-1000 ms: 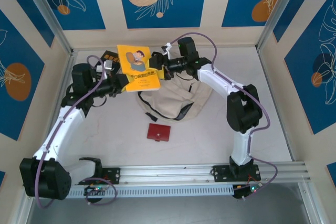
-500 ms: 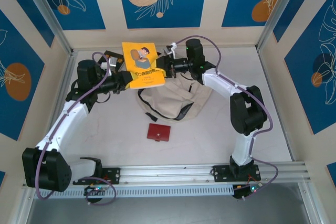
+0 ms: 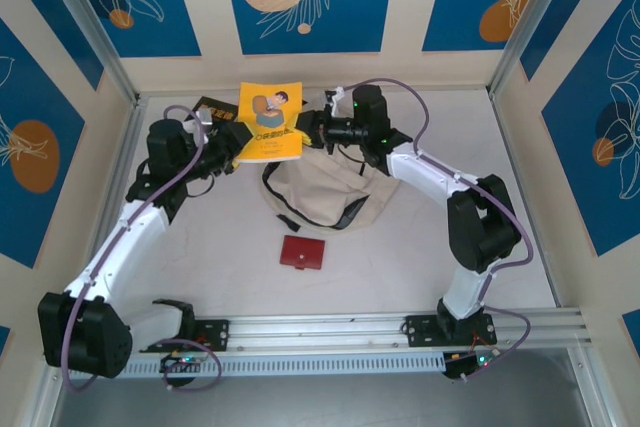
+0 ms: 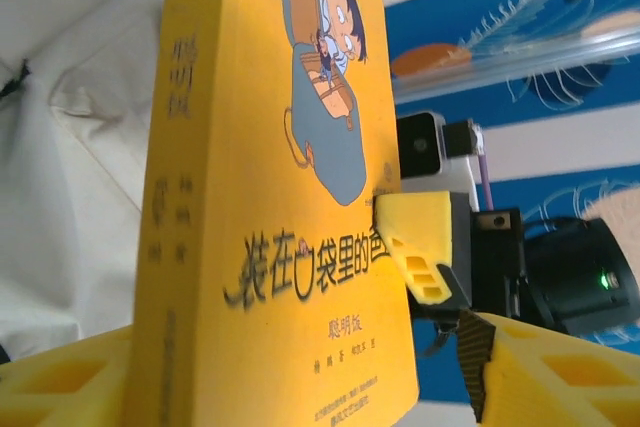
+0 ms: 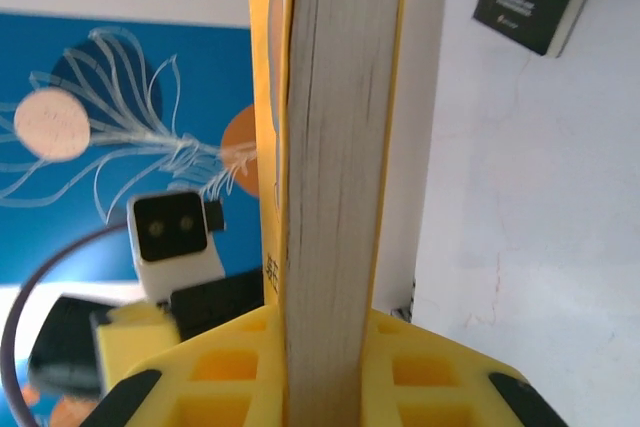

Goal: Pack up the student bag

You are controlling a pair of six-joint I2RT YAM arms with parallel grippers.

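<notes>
On the desk (image 3: 520,207), middle and toward the far side: student bag (image 3: 325,192), cream fabric with black straps, lying slumped.
Just above its far edge: yellow book (image 3: 271,120), lifted clear of the surface, cover tilted upward.
Right claw (image 3: 302,133): pressed together on the book's page edge, pinching it.
Left claw (image 3: 234,143): spread, pads on either side of the book's opposite edge, with a gap on the cover side.
Near side of the bag, apart from it: red flat case (image 3: 302,252).
Far left: black book (image 3: 212,110), flat on the desk.
</notes>
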